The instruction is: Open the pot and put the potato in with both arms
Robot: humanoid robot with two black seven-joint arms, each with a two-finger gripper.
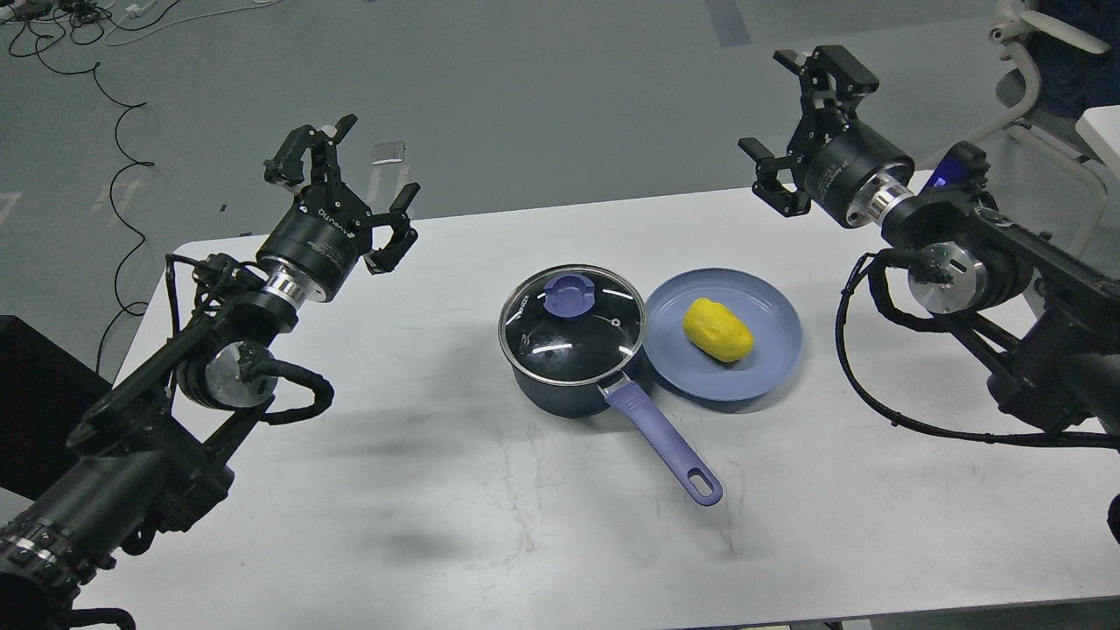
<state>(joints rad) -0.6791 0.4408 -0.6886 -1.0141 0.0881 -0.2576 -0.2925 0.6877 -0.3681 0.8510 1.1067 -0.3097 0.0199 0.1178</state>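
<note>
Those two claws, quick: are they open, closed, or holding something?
Left gripper: open, holding nothing, raised above the table.
Right gripper: open, holding nothing, raised above the table.

The pot (572,341) stands mid-table (437,490) with its lid (571,325) on. The plate (761,367) lies just right of the pot, touching it, and the potato (717,330) rests on the plate. The pot's handle (665,444) points toward the near-right.

head view | looks forward-down | table (437,525) fairly near, probably mid-range
</note>
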